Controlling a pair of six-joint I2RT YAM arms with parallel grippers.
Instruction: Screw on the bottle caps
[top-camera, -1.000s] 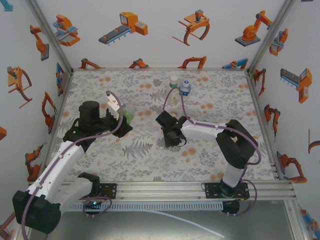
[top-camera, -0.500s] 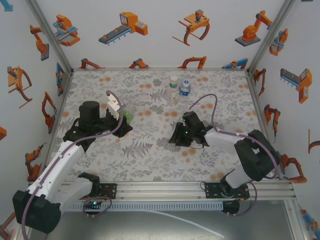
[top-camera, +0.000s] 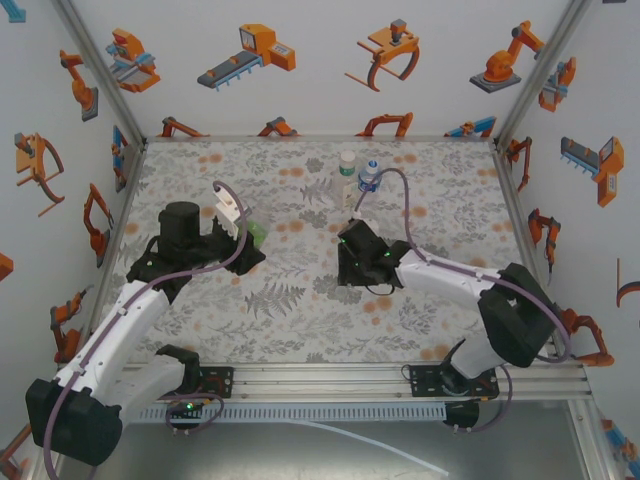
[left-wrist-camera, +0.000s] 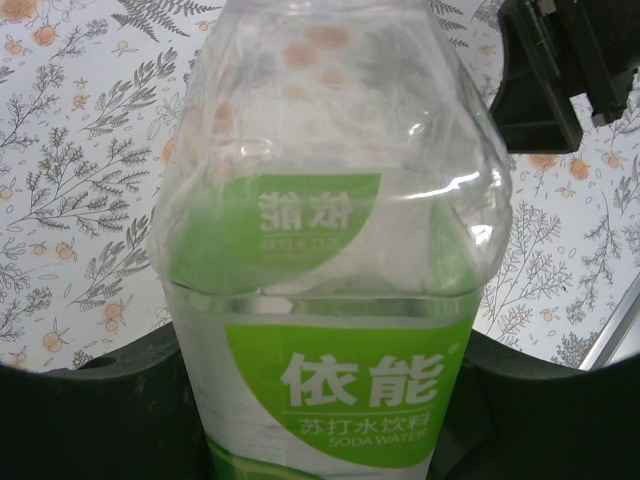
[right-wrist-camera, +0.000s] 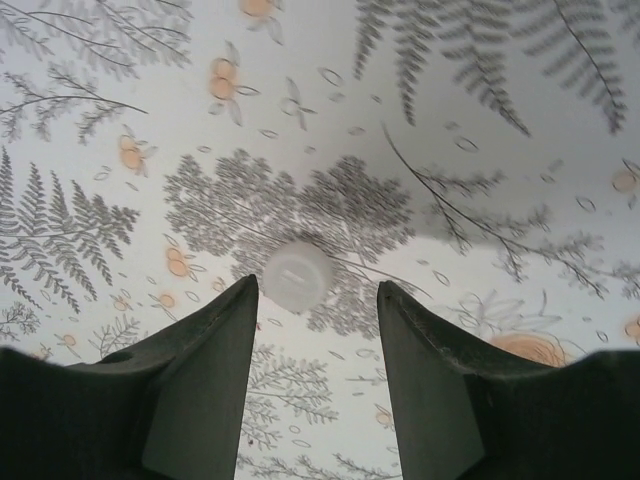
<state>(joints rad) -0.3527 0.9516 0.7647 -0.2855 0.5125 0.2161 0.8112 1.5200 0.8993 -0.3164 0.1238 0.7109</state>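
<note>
Same build both sides: left arm (top-camera: 120, 330) and right arm (top-camera: 445, 277) have white link shells, black joints and a purple cable (top-camera: 406, 210) along each. The left end effector (top-camera: 243, 240) and right end effector (right-wrist-camera: 318, 290) are mostly black. The right's fingers (right-wrist-camera: 200, 380) are dark wedges, with a small green light (top-camera: 347, 240) just behind them.

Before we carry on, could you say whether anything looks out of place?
Nothing spilled or damaged. One whitish cap lies loose on the table just ahead of the open right claw, not screwed onto anything.
</note>
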